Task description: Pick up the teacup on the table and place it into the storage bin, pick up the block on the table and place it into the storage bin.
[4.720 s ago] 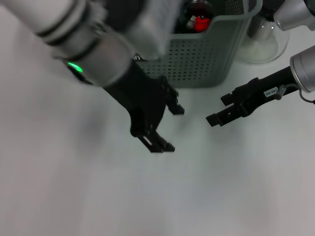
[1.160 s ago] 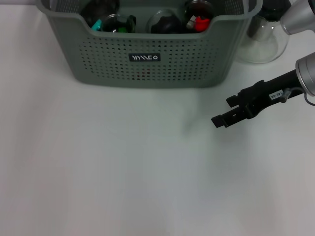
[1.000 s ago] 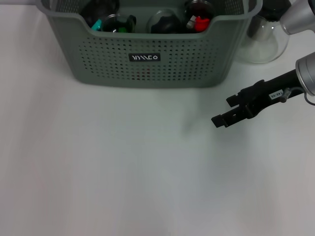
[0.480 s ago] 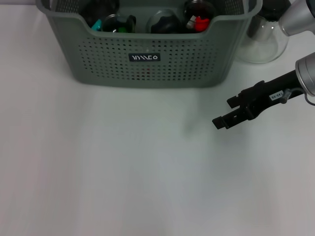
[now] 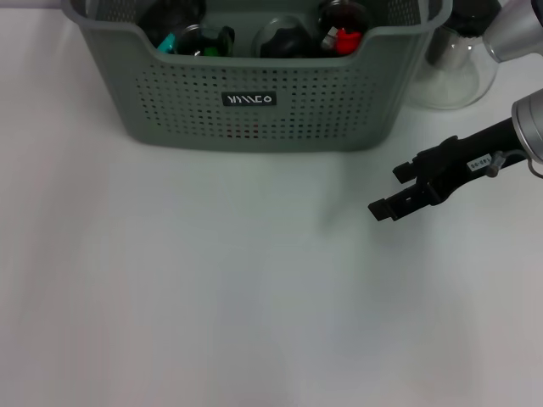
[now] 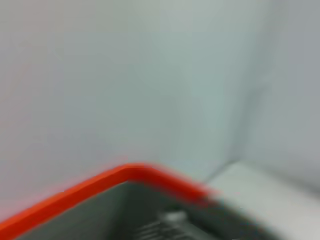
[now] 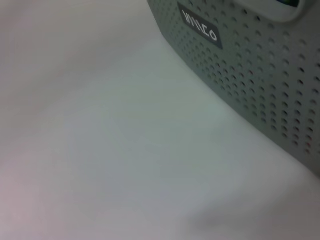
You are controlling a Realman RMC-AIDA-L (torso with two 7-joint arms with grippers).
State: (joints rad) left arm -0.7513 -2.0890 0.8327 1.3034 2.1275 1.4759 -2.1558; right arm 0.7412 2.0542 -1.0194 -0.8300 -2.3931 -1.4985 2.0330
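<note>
Head view: grey-green storage bin (image 5: 254, 102) at far side of white table (image 5: 212, 297), dark items plus red and teal bits inside. Glass teapot (image 5: 454, 72) just right of bin. Right gripper (image 5: 399, 188) hovers over table, right of bin, fingers apart, empty.

Left wrist view: blurred; red-rimmed grey container with an item inside, pale wall beyond; left gripper unseen, jaws cannot tell.

Right wrist view: perforated bin wall, black label (image 7: 200, 27), bare table.

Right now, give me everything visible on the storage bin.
The storage bin is a grey-green plastic basket with perforated walls and a dipped handle cutout in its near rim. A small black label with white lettering sits on the front wall. It stands upright at the far side of the white table, with dark, teal and red items inside. Neither gripper touches it.
</note>
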